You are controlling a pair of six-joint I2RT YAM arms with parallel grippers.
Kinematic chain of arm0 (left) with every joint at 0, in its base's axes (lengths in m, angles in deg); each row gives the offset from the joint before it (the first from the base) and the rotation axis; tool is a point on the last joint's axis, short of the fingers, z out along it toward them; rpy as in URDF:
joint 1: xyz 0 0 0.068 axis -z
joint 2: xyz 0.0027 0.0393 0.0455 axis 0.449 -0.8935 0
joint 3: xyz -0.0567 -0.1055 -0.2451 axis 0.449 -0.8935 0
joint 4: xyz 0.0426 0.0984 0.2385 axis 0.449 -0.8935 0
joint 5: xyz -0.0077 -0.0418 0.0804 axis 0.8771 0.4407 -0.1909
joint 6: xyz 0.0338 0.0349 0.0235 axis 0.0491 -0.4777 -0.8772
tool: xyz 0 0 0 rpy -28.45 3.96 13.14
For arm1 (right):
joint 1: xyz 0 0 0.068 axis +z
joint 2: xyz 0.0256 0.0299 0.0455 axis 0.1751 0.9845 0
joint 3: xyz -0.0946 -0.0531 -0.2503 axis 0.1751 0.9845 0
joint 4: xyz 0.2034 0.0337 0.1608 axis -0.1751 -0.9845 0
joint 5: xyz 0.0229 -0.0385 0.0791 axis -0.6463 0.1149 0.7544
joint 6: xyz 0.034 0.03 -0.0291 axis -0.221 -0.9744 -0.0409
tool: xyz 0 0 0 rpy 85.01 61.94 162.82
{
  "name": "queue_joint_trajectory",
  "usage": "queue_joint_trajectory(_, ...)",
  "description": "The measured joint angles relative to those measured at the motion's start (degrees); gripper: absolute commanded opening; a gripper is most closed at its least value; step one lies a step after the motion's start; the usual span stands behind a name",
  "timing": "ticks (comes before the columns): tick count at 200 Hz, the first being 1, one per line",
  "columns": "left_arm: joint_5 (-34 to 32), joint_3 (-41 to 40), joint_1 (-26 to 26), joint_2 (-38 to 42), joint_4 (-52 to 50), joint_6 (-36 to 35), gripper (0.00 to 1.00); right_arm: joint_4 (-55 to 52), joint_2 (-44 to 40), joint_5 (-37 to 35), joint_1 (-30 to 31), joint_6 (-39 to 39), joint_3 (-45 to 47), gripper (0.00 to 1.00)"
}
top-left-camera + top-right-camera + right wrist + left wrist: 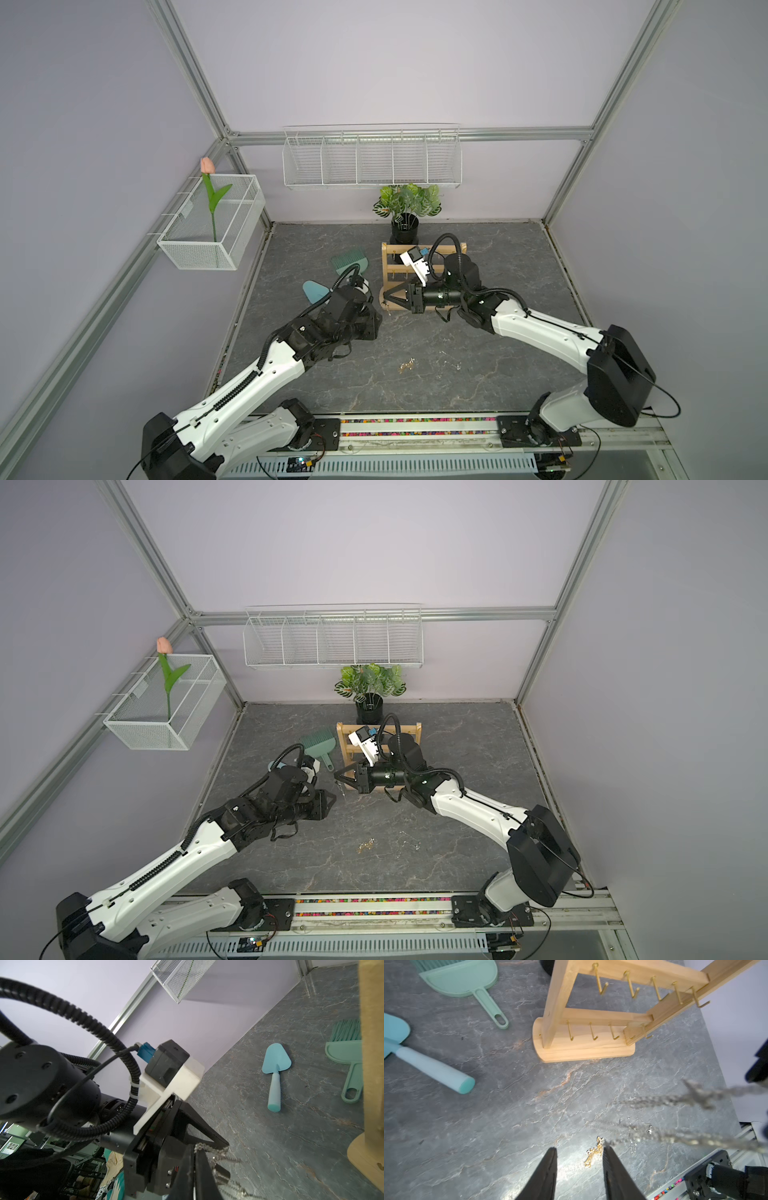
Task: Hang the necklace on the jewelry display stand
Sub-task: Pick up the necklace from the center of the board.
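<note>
The right pincer [385,296] is clenched on the necklace [209,1150], a thin silver chain. It pinches only a short piece at its tips, and the rest hangs free below them. I think this is on purpose: a chain held at one point falls open into a loop, and a loop is easier to bring over a hook than a heap on the table [488,1126].

The tips of this pincer are high above the table, in front of the stand's left end. So the necklace is in the air in front of the stand and not yet on any hook.

The left pincer [579,1148] is released, and its jaws stand apart with nothing between them. Two blurred strands of the necklace run across just ahead of it, and the nearer strand reaches the tip of one finger [607,1153]. I cannot tell if it touches. In my judgement this pincer is there to take or spread the hanging part, so the loop stays open for a hook.

A gold chain [593,1154] lies on the table under the gap of the left pincer, well below the fingers. A green dustpan [463,978] and a blue trowel [425,1064] lie farther off, to one side of the stand.
</note>
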Motion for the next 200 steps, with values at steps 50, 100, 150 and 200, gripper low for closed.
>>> queue_joint_trajectory(50,2.8,0.0,0.2,0.8,5.3,-2.2,0.38,-5.5,-1.0,-1.9,-0.2,-0.3,-1.4,0.07)
queue_joint_trajectory(100,3.4,-0.1,0.8,2.0,6.6,-3.3,0.36,-7.0,-1.8,-2.7,-0.6,-1.1,-2.1,0.07)
queue_joint_trajectory(150,2.8,-0.1,0.8,0.9,7.3,-4.0,0.34,-7.0,-2.0,-2.6,-0.6,-2.2,-2.2,0.07)
queue_joint_trajectory(200,2.7,-0.1,0.8,0.5,8.2,-4.4,0.33,-6.1,-2.0,-2.0,-0.6,-3.8,-2.2,0.07)
